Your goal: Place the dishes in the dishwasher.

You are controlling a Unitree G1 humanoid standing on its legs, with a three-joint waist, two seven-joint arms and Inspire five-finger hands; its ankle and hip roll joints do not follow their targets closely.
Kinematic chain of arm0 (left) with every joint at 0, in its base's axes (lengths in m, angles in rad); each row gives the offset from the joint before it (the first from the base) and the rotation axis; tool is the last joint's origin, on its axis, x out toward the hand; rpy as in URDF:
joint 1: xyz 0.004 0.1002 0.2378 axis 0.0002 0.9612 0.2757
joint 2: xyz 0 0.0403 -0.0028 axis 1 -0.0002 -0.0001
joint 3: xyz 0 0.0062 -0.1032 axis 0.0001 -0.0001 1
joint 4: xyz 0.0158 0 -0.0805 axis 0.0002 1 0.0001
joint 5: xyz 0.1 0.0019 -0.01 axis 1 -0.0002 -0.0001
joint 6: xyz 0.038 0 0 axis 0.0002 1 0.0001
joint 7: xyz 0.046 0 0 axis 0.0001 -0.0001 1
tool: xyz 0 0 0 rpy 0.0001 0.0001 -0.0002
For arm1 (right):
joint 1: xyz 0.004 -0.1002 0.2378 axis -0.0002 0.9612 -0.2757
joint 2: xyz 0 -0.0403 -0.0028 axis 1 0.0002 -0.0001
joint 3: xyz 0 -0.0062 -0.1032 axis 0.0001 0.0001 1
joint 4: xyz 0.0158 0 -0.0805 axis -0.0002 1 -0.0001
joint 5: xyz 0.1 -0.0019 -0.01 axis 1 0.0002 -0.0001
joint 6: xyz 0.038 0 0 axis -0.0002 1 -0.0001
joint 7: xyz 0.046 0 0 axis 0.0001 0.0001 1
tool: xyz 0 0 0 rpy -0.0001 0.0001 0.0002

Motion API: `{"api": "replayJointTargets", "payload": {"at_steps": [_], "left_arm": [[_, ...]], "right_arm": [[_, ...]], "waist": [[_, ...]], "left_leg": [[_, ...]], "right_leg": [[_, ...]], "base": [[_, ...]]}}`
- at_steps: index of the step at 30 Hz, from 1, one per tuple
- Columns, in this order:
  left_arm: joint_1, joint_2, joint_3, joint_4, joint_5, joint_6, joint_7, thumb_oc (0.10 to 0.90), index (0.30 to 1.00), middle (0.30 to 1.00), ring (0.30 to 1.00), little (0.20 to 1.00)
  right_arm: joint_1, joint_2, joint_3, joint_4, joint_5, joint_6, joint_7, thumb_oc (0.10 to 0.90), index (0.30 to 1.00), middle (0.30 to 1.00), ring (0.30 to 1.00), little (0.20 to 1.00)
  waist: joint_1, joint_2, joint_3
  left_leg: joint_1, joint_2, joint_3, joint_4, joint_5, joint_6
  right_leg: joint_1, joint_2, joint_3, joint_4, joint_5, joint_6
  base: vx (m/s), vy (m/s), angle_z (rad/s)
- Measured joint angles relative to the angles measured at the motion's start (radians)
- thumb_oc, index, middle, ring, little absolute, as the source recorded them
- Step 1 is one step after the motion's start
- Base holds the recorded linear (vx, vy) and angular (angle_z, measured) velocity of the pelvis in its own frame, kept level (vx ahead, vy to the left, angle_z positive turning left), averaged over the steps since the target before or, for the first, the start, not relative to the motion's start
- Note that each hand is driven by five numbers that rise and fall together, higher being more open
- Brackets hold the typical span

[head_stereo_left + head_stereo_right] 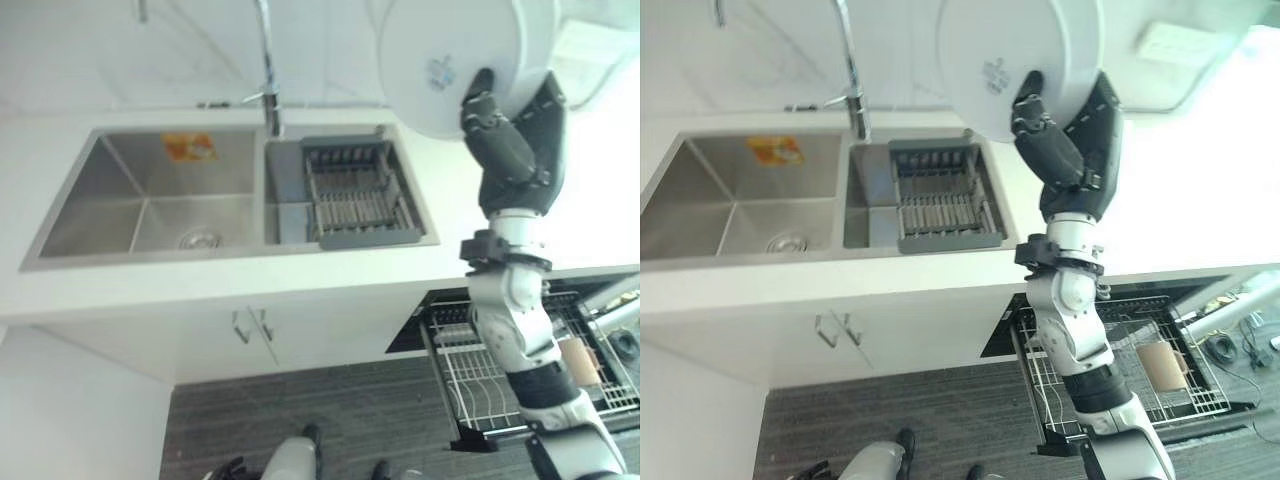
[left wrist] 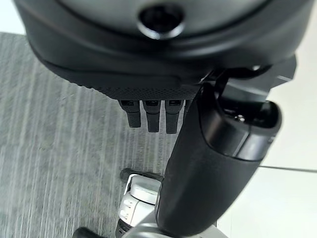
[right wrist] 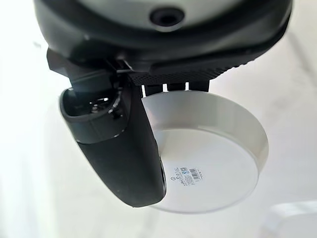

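Observation:
My right hand (image 1: 507, 145) is raised high over the counter, shut on a white plate (image 1: 435, 60). The plate stands almost upright with its underside and a small label toward me. In the right wrist view the thumb (image 3: 119, 148) lies across the plate's (image 3: 213, 158) rim, with the fingers behind it. The dishwasher's wire rack (image 1: 447, 372) is pulled out below the counter at the lower right, under my right arm. My left hand (image 2: 213, 163) hangs over the grey floor with relaxed fingers (image 2: 152, 116) and holds nothing.
A double steel sink (image 1: 150, 205) is set in the white counter, with a grey dish drainer (image 1: 355, 195) in its right basin and a tap (image 1: 266, 70) behind. A brown cup-like item (image 1: 581, 362) lies in the dishwasher rack. White cabinet doors (image 1: 250, 330) are below the sink.

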Motion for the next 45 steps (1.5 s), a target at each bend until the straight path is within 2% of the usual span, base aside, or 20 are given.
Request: {"api": "replayJointTargets", "payload": {"at_steps": [3,5,10,11,12,17,21,23,28,30,32,33,37,39,45], "left_arm": [[0.035,-0.012,-0.001,0.004,0.011,-0.003,0.001,0.800,0.900,0.900,0.900,0.900],[0.059,-0.013,-0.002,0.004,0.011,-0.006,0.003,0.800,0.900,0.900,0.900,0.900],[0.083,-0.015,-0.001,0.005,0.011,-0.006,0.007,0.800,0.900,0.900,0.900,0.900],[0.088,-0.014,0.010,0.002,0.011,-0.007,0.008,0.800,0.900,0.900,0.900,0.900],[0.102,-0.014,0.025,-0.001,0.011,-0.006,0.022,0.800,0.900,0.900,0.900,0.900],[0.111,-0.014,0.030,0.000,0.012,-0.005,0.024,0.800,0.900,0.900,0.900,0.900],[0.111,-0.011,0.029,-0.003,0.012,0.000,0.024,0.800,0.900,0.900,0.900,0.900],[0.111,-0.005,0.028,-0.005,0.012,0.005,0.024,0.800,0.900,0.900,0.900,0.900],[0.102,-0.005,0.018,-0.039,0.012,0.040,0.027,0.800,0.900,0.900,0.900,0.900],[0.100,-0.005,0.004,-0.043,0.014,0.046,0.029,0.800,0.900,0.900,0.900,0.900],[0.101,-0.002,-0.018,-0.042,0.020,0.046,0.033,0.800,0.900,0.900,0.900,0.900],[0.098,0.000,-0.022,-0.041,0.024,0.047,0.033,0.800,0.900,0.900,0.900,0.900],[0.075,0.007,-0.052,-0.040,0.051,0.081,0.032,0.800,0.900,0.900,0.900,0.900],[0.053,0.015,-0.080,-0.040,0.052,0.092,0.021,0.800,0.900,0.900,0.900,0.900],[0.031,0.027,-0.082,-0.041,0.056,0.090,-0.005,0.800,0.900,0.900,0.900,0.900]], "right_arm": [[0.127,-0.011,-0.103,-0.028,0.012,-0.047,-0.002,0.400,0.300,0.300,0.300,0.300],[0.195,-0.022,-0.166,-0.026,0.021,-0.052,-0.023,0.400,0.300,0.300,0.300,0.300],[0.384,-0.032,-0.246,-0.011,0.029,-0.076,-0.048,0.400,0.300,0.300,0.300,0.300],[0.441,-0.031,-0.252,-0.003,0.027,-0.077,-0.043,0.400,0.300,0.300,0.300,0.300],[0.484,-0.025,-0.253,0.044,0.029,-0.062,-0.048,0.400,0.300,0.300,0.300,0.300],[0.495,0.003,-0.245,0.212,-0.032,-0.030,-0.033,0.400,0.300,0.300,0.300,0.300],[0.483,0.005,-0.162,0.277,-0.099,-0.018,0.014,0.400,0.300,0.300,0.300,0.300],[0.458,0.013,-0.081,0.385,-0.104,-0.012,0.059,0.400,0.300,0.300,0.300,0.300],[0.445,0.060,0.071,0.515,-0.166,0.047,0.065,0.400,0.300,0.300,0.300,0.300],[0.419,0.065,0.088,0.585,-0.181,0.061,0.063,0.400,0.300,0.300,0.300,0.300],[0.356,0.066,0.091,0.703,-0.206,0.082,0.022,0.400,0.300,0.300,0.300,0.300],[0.319,0.066,0.097,0.754,-0.243,0.106,-0.036,0.400,0.300,0.300,0.300,0.300],[0.231,0.044,0.138,0.805,-0.379,0.214,-0.208,0.400,0.300,0.300,0.300,0.300],[0.117,0.030,0.142,0.934,-0.415,0.284,-0.276,0.400,0.300,0.300,0.300,0.300],[0.047,0.017,0.143,1.080,-0.541,0.380,-0.384,0.400,0.300,0.300,0.300,0.300]], "waist": [[-0.051,0.013,-0.036],[-0.088,0.026,-0.054],[-0.146,0.037,-0.068],[-0.142,0.032,-0.075],[-0.162,0.025,-0.077],[-0.172,0.025,-0.080],[-0.166,0.022,-0.082],[-0.156,0.012,-0.088],[-0.105,0.013,-0.089],[-0.082,0.014,-0.089],[-0.073,0.014,-0.089],[-0.057,0.013,-0.088],[-0.035,0.020,-0.084],[-0.005,0.026,-0.079],[0.036,0.040,-0.040]], "left_leg": [[0.013,0.017,0.033,0.000,-0.010,-0.004],[0.015,0.029,0.050,0.004,-0.018,-0.008],[0.029,0.062,0.099,-0.003,-0.022,-0.021],[0.029,0.067,0.107,-0.006,-0.019,-0.025],[0.035,0.074,0.110,-0.015,-0.016,-0.032],[0.050,0.088,0.127,-0.022,-0.012,-0.039],[0.058,0.088,0.133,-0.026,-0.011,-0.039],[0.060,0.086,0.133,-0.034,-0.011,-0.039],[0.060,0.078,0.125,-0.035,-0.010,-0.036],[0.059,0.069,0.115,-0.036,-0.009,-0.033],[0.058,0.062,0.105,-0.035,-0.012,-0.028],[0.057,0.060,0.104,-0.033,-0.012,-0.028],[0.047,0.051,0.089,-0.025,-0.013,-0.022],[0.041,0.049,0.086,-0.015,-0.014,-0.019],[0.024,0.036,0.058,-0.013,-0.012,-0.016]], "right_leg": [[-0.008,0.013,0.031,0.001,0.001,-0.004],[-0.019,0.025,0.056,0.002,0.006,-0.004],[-0.038,0.050,0.100,0.005,0.010,-0.012],[-0.048,0.056,0.113,0.007,0.007,-0.009],[-0.050,0.063,0.122,0.008,0.007,-0.013],[-0.051,0.078,0.140,0.009,0.010,-0.021],[-0.048,0.077,0.147,0.012,0.011,-0.022],[-0.047,0.076,0.147,0.012,0.008,-0.026],[-0.045,0.069,0.137,0.012,0.014,-0.031],[-0.040,0.061,0.127,0.012,0.011,-0.028],[-0.032,0.053,0.115,0.012,0.008,-0.026],[-0.033,0.052,0.113,0.012,0.008,-0.026],[-0.033,0.044,0.096,0.011,0.008,-0.023],[-0.032,0.041,0.090,0.011,0.010,-0.020],[-0.031,0.030,0.067,0.009,0.008,-0.019]], "base": [[0.04,-0.062,-0.34],[0.03,-0.062,-0.42],[0.01,-0.081,-0.36],[0.03,-0.132,-0.29],[0.03,-0.141,-0.37],[0.02,-0.061,-0.12],[0.02,-0.022,-0.04],[0.00,0.000,0.00],[0.02,0.005,0.06],[0.02,0.000,0.18],[0.00,0.011,0.17],[0.02,0.017,0.09],[0.02,0.021,0.12],[-0.02,0.022,0.07],[-0.01,0.014,0.15]]}}
